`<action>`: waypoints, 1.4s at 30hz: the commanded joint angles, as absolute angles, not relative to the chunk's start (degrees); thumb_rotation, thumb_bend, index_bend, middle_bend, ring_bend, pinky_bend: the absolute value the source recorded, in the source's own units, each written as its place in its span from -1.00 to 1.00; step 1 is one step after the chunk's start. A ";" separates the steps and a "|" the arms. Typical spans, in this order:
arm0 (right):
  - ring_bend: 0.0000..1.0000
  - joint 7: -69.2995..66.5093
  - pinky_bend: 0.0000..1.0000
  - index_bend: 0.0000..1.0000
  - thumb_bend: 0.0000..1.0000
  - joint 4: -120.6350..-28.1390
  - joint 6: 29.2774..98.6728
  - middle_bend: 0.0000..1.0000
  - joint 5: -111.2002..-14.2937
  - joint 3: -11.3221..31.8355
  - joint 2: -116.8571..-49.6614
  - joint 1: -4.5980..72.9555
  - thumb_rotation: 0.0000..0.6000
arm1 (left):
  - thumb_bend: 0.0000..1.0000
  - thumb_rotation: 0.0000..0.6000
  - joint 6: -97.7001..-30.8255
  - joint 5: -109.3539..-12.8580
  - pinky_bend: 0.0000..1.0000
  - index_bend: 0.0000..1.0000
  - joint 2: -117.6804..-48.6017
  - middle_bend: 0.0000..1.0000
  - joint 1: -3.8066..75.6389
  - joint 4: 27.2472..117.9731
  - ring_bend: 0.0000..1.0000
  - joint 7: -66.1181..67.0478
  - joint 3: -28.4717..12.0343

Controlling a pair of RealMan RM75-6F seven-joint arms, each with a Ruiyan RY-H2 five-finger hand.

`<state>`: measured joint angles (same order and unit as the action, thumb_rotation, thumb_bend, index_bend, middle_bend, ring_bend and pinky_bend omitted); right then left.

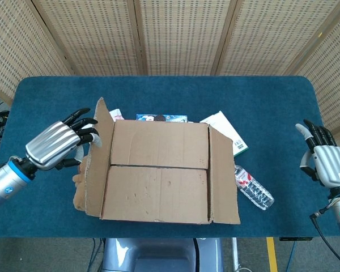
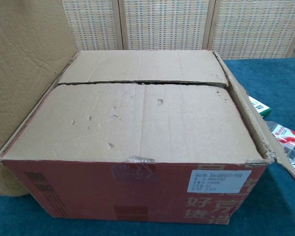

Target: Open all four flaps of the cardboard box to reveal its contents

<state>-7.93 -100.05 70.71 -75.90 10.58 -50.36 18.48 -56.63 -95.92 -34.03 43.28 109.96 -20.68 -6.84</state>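
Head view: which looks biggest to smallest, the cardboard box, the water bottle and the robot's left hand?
1. Cardboard box
2. Left hand
3. Water bottle; the hand may be nearer the camera, so their order is unsure.

Cardboard box mid-table, water bottle to its right, perhaps a booklet behind
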 commanded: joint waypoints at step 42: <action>-1.00 -10.67 -1.00 -0.91 0.91 -98.18 71.86 -1.00 -76.25 10.03 -51.54 16.28 1.00 | -0.60 0.53 -54.89 -76.16 -1.00 -1.00 -52.31 -1.00 42.92 111.99 -1.00 10.19 -10.36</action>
